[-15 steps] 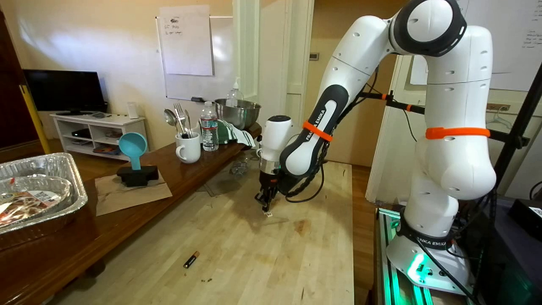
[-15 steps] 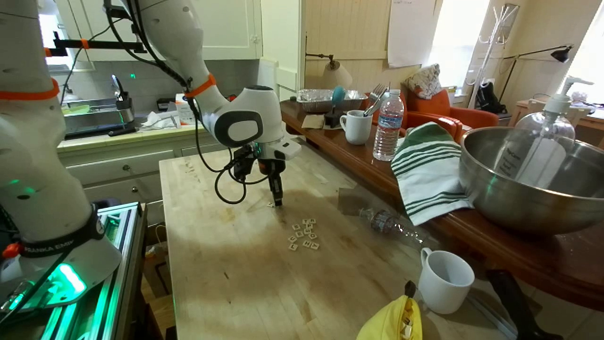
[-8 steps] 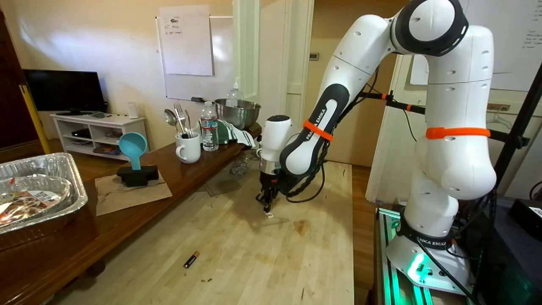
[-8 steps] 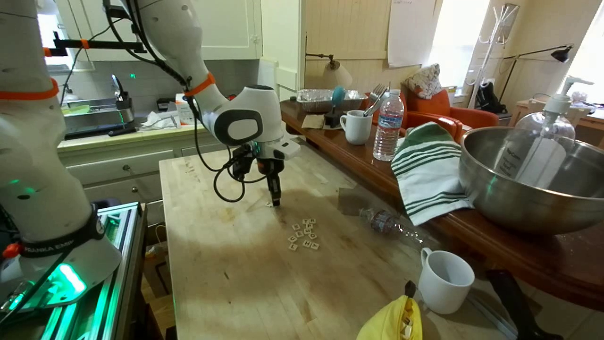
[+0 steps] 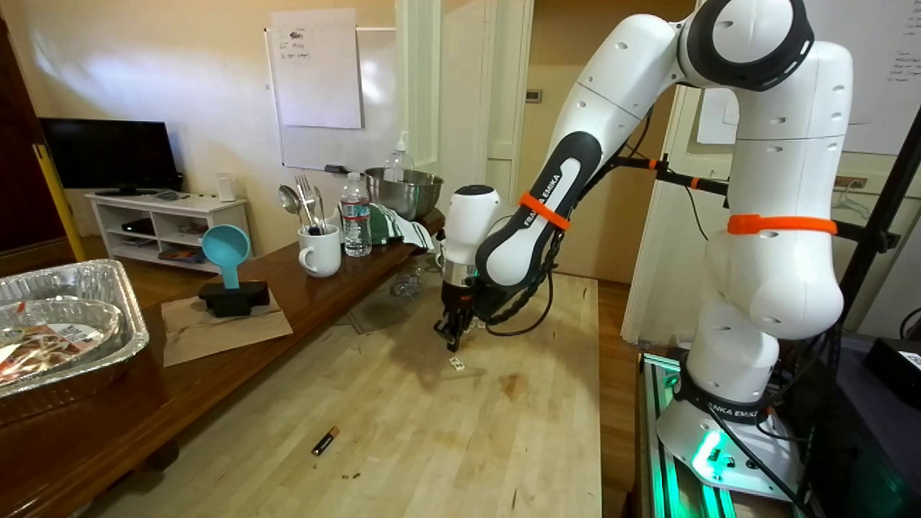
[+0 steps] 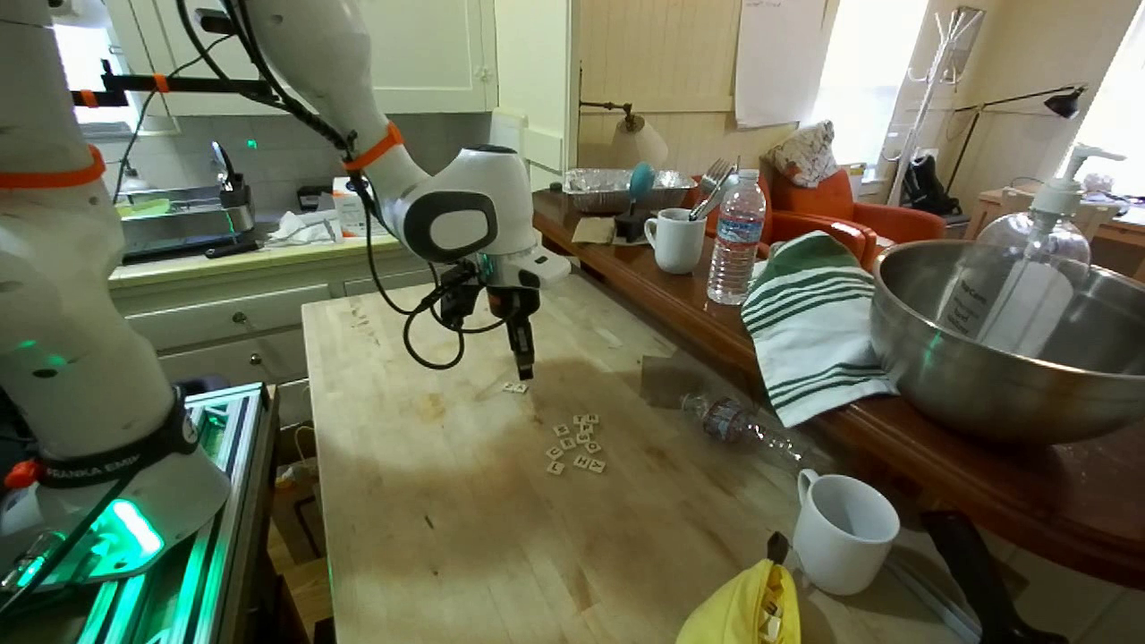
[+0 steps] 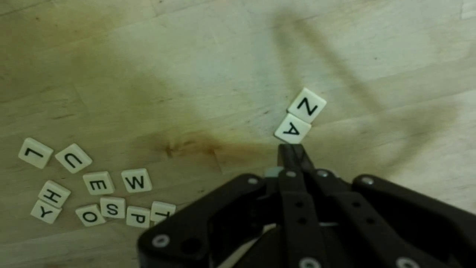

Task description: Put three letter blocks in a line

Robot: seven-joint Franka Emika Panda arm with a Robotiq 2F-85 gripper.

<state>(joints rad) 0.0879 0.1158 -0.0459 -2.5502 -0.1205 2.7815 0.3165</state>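
See claw [image 7: 292, 147] pressed together, empty, near letter block A [image 7: 292, 129], right of wrist-view centre; judge light, rigid, slippery; pinch opposite edges.

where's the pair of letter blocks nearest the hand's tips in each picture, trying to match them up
In an exterior view: the pair of letter blocks is below the picture's centre, just below the hand.
In an exterior view: the pair is slightly left of and below centre, just below the hand.
In the wrist view: the pair, reading Z and A, is right of centre.
Shared landmark: the hand.
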